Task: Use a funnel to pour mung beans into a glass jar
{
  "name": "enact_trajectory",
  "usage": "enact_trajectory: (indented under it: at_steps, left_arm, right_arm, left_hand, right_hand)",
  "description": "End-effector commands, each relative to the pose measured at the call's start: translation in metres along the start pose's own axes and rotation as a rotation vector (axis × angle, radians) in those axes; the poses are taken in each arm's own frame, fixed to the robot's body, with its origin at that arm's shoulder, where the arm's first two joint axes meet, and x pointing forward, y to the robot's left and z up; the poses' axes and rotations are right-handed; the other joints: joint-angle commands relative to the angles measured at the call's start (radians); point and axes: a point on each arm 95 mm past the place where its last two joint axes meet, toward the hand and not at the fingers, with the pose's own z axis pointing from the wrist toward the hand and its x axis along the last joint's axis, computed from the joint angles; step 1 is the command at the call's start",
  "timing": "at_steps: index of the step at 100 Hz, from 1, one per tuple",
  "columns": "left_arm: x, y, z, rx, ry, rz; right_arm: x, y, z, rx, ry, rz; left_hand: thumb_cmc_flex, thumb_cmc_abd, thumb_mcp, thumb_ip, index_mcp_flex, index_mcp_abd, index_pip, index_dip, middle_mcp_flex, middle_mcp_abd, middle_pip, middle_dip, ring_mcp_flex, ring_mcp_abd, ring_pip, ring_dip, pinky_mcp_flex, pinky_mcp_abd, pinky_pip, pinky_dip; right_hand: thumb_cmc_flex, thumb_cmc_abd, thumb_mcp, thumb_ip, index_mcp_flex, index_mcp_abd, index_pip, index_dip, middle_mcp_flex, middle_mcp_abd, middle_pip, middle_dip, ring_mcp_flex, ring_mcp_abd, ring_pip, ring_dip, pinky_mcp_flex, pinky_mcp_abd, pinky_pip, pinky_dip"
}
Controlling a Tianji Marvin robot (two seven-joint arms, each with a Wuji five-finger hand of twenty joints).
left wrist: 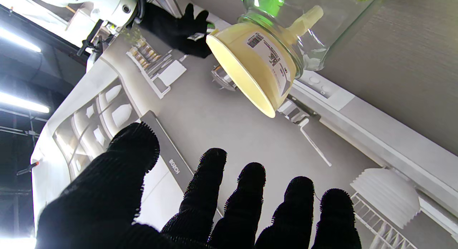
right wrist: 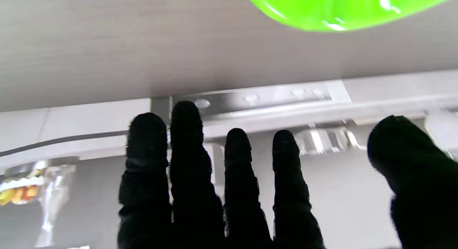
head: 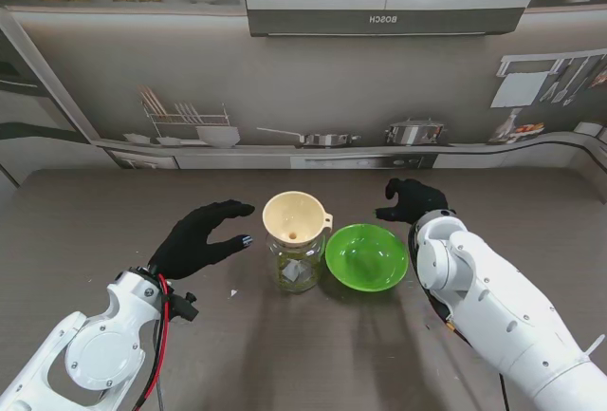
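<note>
A cream funnel (head: pixel 296 217) sits in the mouth of a glass jar (head: pixel 295 269) at the middle of the table; green beans lie in the jar's bottom. The wrist view shows the funnel (left wrist: pixel 250 70) and jar (left wrist: pixel 304 30) close up. A green bowl (head: pixel 366 256) stands just right of the jar, touching or nearly so, and looks empty; its rim (right wrist: pixel 340 13) shows in the right wrist view. My left hand (head: pixel 201 237) is open a little left of the jar, fingers spread toward it. My right hand (head: pixel 410 201) is open beyond the bowl's far right edge, holding nothing.
The grey table (head: pixel 95 231) ends at a backdrop printed with a kitchen counter, pots and shelves (head: pixel 313 136). A small white speck (head: pixel 233 292) lies on the table near my left wrist.
</note>
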Motion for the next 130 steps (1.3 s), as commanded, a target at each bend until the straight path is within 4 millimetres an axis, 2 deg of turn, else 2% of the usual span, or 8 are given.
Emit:
enact_trajectory:
  at_steps: [1,31,66,78,90,98,130]
  left_arm:
    - [0.000,0.002,0.000,-0.018,0.002,-0.004]
    - [0.000,0.001,-0.001,-0.012,0.002,-0.004]
    - [-0.001,-0.002,-0.004,-0.002,0.000,-0.004]
    - [-0.002,-0.002,-0.004,0.000,0.000,-0.005]
    - [-0.002,-0.003,-0.005,0.003,0.000,-0.005]
    - [-0.002,-0.003,-0.005,0.004,-0.001,-0.005]
    - [-0.002,-0.004,-0.006,0.003,-0.002,-0.004]
  right_arm:
    - [0.022,0.019,0.000,-0.037,0.050,0.028]
    - [0.071,0.051,-0.004,-0.052,0.170,0.188]
    - [0.114,0.057,-0.004,0.041,0.305,0.208]
    - [0.123,0.055,-0.001,0.079,0.330,0.193]
    - [0.129,0.053,0.000,0.130,0.349,0.163]
    - [0.131,0.051,0.002,0.160,0.367,0.133]
    - [0.139,0.048,0.009,0.201,0.402,0.040]
  left_hand:
    - [0.015,0.039,-0.017,0.029,0.001,-0.007,0.000,-0.001,0.007,-0.001,-0.008,-0.005,0.013,-0.009,-0.008,-0.001,-0.003,-0.008,-0.029,0.005]
    - [0.014,0.040,-0.018,0.029,0.000,-0.007,0.000,-0.001,0.009,0.000,-0.007,-0.005,0.014,-0.009,-0.008,-0.001,-0.001,-0.007,-0.029,0.006]
    - [0.015,0.039,-0.017,0.029,0.001,-0.006,0.000,-0.001,0.011,-0.002,-0.007,-0.005,0.016,-0.008,-0.007,-0.001,-0.002,-0.006,-0.029,0.005]
    - [0.015,0.040,-0.017,0.029,0.000,-0.008,-0.001,-0.001,0.011,0.000,-0.007,-0.005,0.015,-0.007,-0.008,-0.001,-0.001,-0.006,-0.029,0.005]
    - [0.015,0.040,-0.017,0.029,0.001,-0.007,0.000,-0.001,0.011,0.001,-0.007,-0.005,0.015,-0.009,-0.008,-0.001,-0.001,-0.006,-0.029,0.006]
    - [0.015,0.039,-0.017,0.029,0.006,-0.008,0.002,-0.001,0.013,0.001,-0.006,-0.005,0.016,-0.009,-0.007,-0.001,-0.001,-0.006,-0.029,0.006]
    - [0.014,0.039,-0.017,0.029,0.003,-0.009,0.000,-0.001,0.014,-0.001,-0.006,-0.005,0.017,-0.008,-0.007,-0.001,-0.001,-0.005,-0.029,0.005]
  right_hand:
    - [-0.030,0.015,-0.022,0.032,0.003,0.010,-0.003,-0.026,-0.004,0.015,-0.004,-0.013,-0.005,0.004,0.004,-0.018,-0.006,0.032,-0.014,-0.017]
    - [-0.026,0.008,-0.066,0.029,-0.010,0.013,-0.027,-0.042,0.037,0.008,-0.070,-0.059,0.019,0.015,-0.033,-0.034,-0.009,0.062,-0.061,-0.051]
    - [0.022,-0.022,-0.177,0.038,-0.024,0.022,-0.049,-0.050,0.036,-0.002,-0.090,-0.068,0.022,0.011,-0.058,-0.032,-0.014,0.073,-0.089,-0.054]
    - [0.043,-0.037,-0.222,0.046,-0.026,0.036,-0.056,-0.051,0.038,-0.008,-0.095,-0.068,0.022,0.008,-0.065,-0.031,-0.019,0.075,-0.101,-0.054]
    - [0.043,-0.090,-0.245,0.056,-0.025,0.064,-0.052,-0.050,0.035,-0.012,-0.095,-0.066,0.019,0.006,-0.068,-0.030,-0.023,0.071,-0.108,-0.052]
    - [0.022,-0.126,-0.181,0.064,-0.030,0.065,-0.047,-0.050,0.029,-0.018,-0.094,-0.061,0.017,0.002,-0.072,-0.028,-0.023,0.067,-0.114,-0.043]
    - [0.089,-0.188,-0.161,0.080,-0.024,0.072,-0.016,-0.038,0.029,-0.030,-0.031,-0.010,0.051,-0.026,-0.004,0.013,0.004,0.036,-0.076,-0.014]
